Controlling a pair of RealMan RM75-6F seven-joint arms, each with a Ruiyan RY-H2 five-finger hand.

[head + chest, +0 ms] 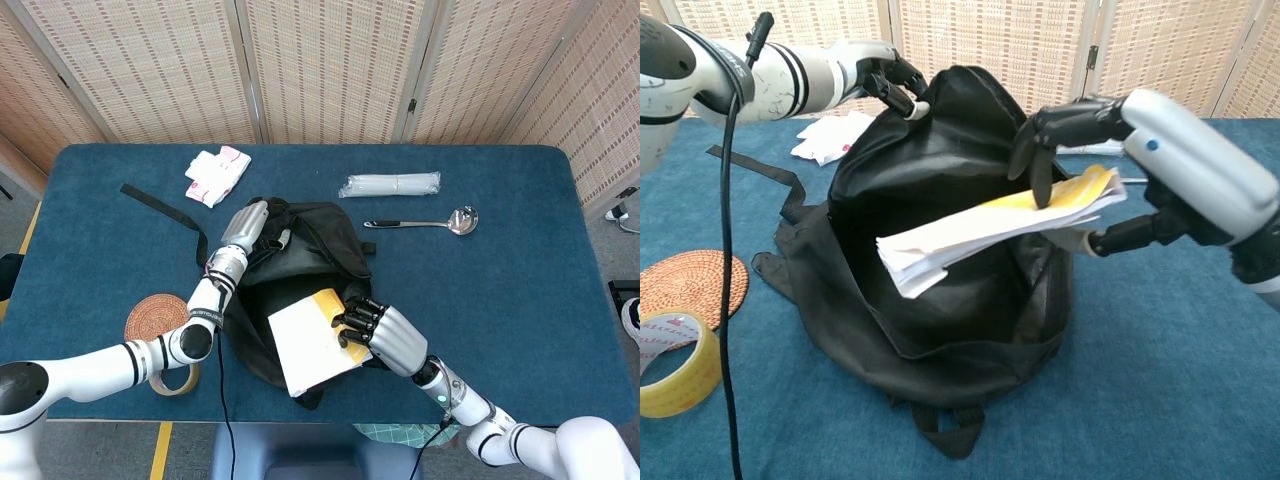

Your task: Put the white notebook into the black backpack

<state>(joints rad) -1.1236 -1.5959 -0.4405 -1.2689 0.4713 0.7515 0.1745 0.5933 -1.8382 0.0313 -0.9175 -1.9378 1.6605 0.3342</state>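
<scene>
The right hand [1110, 150] pinches the white notebook with a yellow cover [990, 225], holding it level over the open mouth of the black fabric backpack [940, 320]. The left hand [885, 85] grips the backpack's upper rim, apparently lifting it.

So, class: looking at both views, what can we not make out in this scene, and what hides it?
- Backpack floor: chest view, hidden by the white notebook.
- Ladle: chest view, hidden behind the right hand.
- Tape roll: cut off by the chest view's left edge.
- Left hand: its fingers are buried in fabric in the head view.
</scene>
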